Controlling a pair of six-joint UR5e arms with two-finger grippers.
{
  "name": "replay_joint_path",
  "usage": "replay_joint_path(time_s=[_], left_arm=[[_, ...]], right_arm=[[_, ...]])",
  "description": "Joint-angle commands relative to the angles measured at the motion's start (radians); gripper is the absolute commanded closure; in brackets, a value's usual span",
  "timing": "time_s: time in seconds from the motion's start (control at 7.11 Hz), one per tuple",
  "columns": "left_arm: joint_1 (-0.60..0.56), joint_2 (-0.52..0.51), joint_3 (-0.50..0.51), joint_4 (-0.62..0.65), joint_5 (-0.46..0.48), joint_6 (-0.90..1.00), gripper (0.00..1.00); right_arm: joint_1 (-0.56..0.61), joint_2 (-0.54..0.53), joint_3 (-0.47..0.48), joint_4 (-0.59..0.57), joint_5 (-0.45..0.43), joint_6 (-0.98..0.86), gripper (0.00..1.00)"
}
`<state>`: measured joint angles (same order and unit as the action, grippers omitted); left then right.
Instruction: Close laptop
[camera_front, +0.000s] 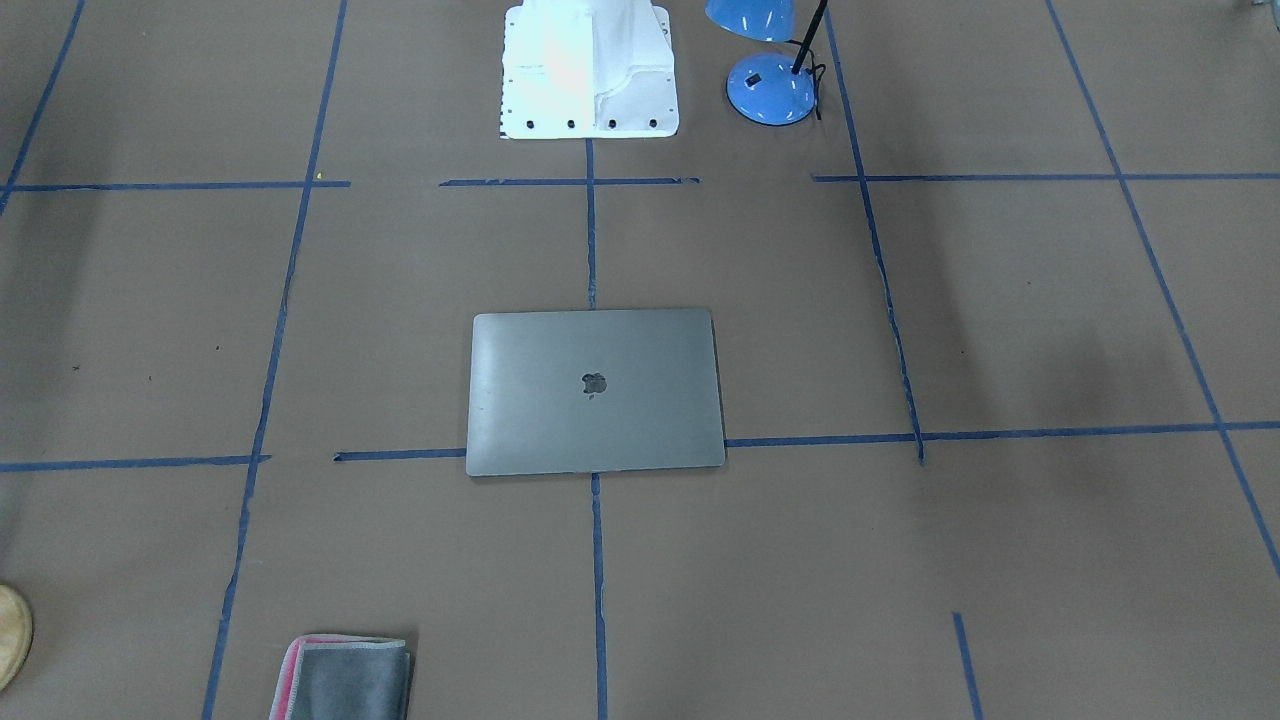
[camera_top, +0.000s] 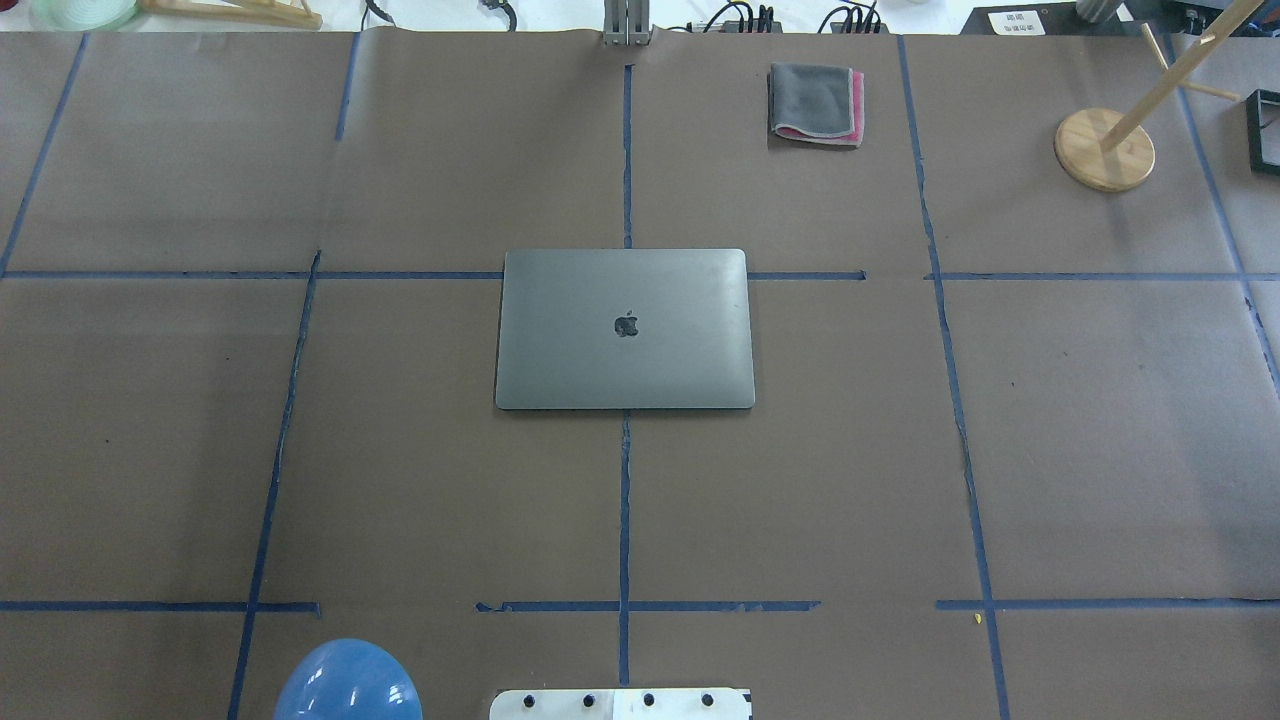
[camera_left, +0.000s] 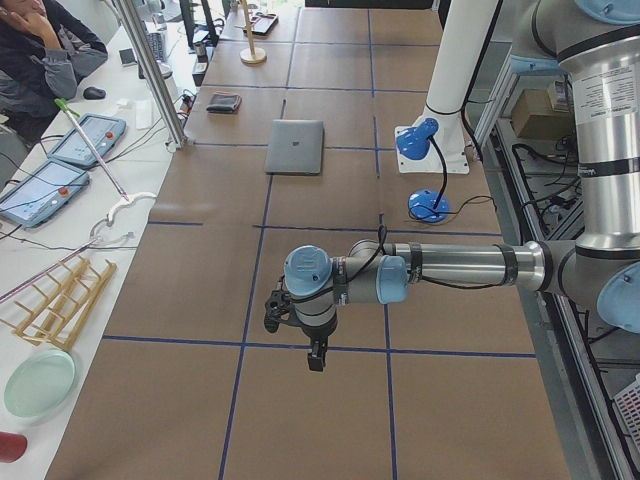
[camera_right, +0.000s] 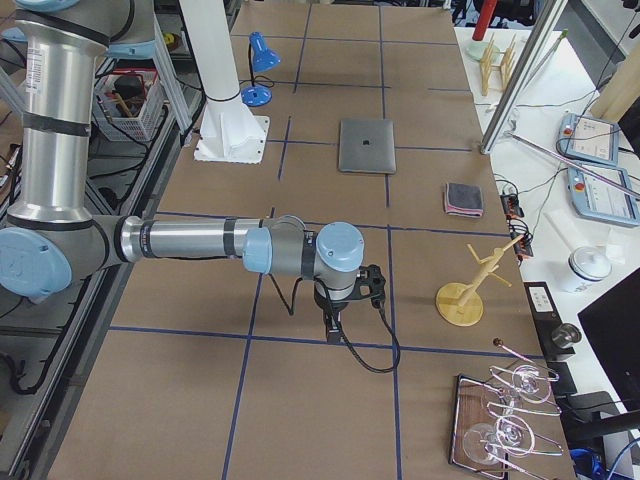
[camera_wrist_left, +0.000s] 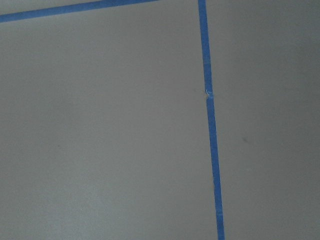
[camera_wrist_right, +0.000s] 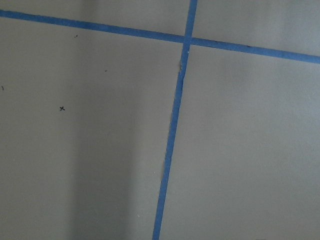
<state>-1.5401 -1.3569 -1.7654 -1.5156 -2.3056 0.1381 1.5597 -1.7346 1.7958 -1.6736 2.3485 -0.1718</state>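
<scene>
The laptop (camera_front: 595, 390) lies flat at the table's middle with its lid down and the apple logo facing up; it also shows in the overhead view (camera_top: 625, 330) and both side views (camera_left: 295, 146) (camera_right: 367, 146). My left gripper (camera_left: 315, 360) hangs over bare table at my left end, far from the laptop; I cannot tell whether it is open or shut. My right gripper (camera_right: 333, 332) hangs over bare table at my right end, also far from the laptop; I cannot tell its state. Both wrist views show only brown table and blue tape.
A folded grey cloth with a pink edge (camera_top: 815, 103) lies far beyond the laptop. A blue desk lamp (camera_front: 770, 85) stands by the white robot base (camera_front: 590, 70). A wooden stand (camera_top: 1105, 150) is at the far right. Operators' desks line the far side.
</scene>
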Motion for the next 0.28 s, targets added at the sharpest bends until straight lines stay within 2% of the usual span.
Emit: replay_joint_path(time_s=[0.0, 0.14], left_arm=[[0.002, -0.001, 0.001, 0.002, 0.000, 0.000, 0.00], [0.002, -0.001, 0.000, 0.002, 0.000, 0.000, 0.00]], right_arm=[[0.000, 0.001, 0.001, 0.000, 0.000, 0.000, 0.01], [0.000, 0.000, 0.001, 0.000, 0.002, 0.000, 0.01]])
